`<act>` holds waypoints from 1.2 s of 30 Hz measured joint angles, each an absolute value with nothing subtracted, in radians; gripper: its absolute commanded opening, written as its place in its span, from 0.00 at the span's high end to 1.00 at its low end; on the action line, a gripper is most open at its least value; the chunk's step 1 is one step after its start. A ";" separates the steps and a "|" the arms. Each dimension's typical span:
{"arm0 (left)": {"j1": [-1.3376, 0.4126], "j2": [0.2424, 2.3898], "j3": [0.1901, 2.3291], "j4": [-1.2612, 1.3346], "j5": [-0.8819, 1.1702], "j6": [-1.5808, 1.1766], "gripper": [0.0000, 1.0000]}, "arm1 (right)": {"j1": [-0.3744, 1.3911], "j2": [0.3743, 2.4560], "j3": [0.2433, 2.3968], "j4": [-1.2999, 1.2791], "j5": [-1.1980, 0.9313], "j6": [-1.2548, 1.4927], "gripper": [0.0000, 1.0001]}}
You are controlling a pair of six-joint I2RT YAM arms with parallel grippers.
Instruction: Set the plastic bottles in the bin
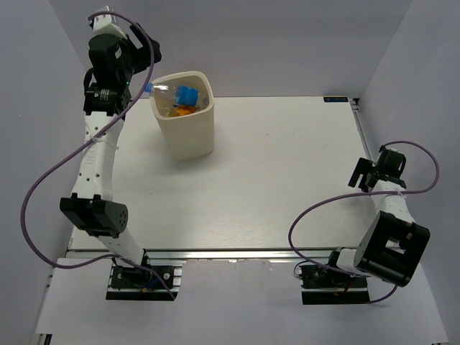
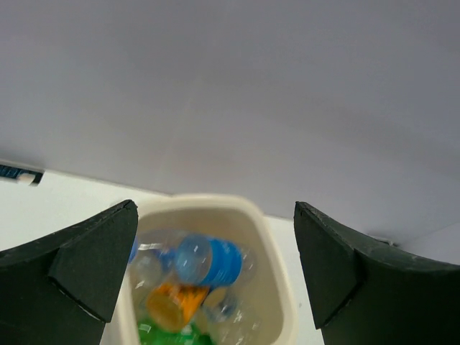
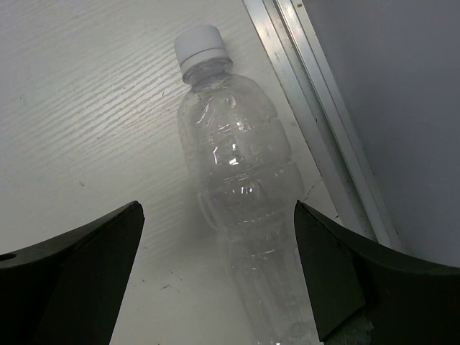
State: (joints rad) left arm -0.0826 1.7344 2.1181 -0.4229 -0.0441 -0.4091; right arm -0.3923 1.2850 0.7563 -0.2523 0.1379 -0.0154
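Observation:
The cream bin [image 1: 188, 133] stands at the back left of the table and holds several bottles. In the left wrist view I look down into the bin [image 2: 277, 248] at a clear bottle with a blue label [image 2: 215, 260], an orange one [image 2: 175, 302] and a green one [image 2: 167, 335]. My left gripper [image 2: 215, 266] is open and empty above the bin, up at its left side in the top view [image 1: 146, 65]. My right gripper [image 3: 219, 277] is open over a clear white-capped bottle [image 3: 241, 172] that lies on the table between its fingers. The right gripper [image 1: 368, 174] sits at the table's right edge.
An aluminium rail [image 3: 323, 122] runs along the table's right edge just beside the lying bottle. Grey walls close in the table at the back and sides. Purple cables [image 1: 39, 190] loop from both arms.

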 measured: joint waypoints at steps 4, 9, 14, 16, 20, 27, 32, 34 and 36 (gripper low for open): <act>-0.083 1.613 1.932 -0.431 -0.085 -0.387 0.02 | -0.407 1.320 0.756 -0.254 0.121 -0.062 0.11; -0.083 1.483 1.769 -0.434 -0.138 -0.384 0.02 | -0.410 1.372 0.749 -0.228 0.150 -0.108 0.11; -0.083 1.406 1.678 -0.426 -0.180 -0.406 0.02 | -0.410 1.427 0.735 -0.208 0.165 -0.115 0.11; -0.083 1.398 1.667 -0.427 -0.186 -0.416 0.02 | -0.410 1.451 0.735 -0.206 0.177 -0.112 0.11; -0.083 1.389 1.655 -0.426 -0.194 -0.428 0.02 | -0.411 1.486 0.735 -0.199 0.186 -0.097 0.22; -0.083 1.340 1.613 -0.400 -0.097 -0.472 0.02 | -0.407 1.448 0.735 -0.188 0.083 -0.085 0.47; -0.099 1.366 1.589 -0.324 0.095 -0.541 0.02 | -0.332 1.290 0.735 -0.160 -0.146 -0.097 0.48; -0.142 1.399 1.587 -0.299 0.138 -0.562 0.02 | -0.244 1.229 0.742 -0.142 -0.220 -0.116 0.50; -0.213 1.439 1.588 -0.287 0.152 -0.565 0.02 | -0.134 1.194 0.757 -0.132 -0.285 -0.129 0.57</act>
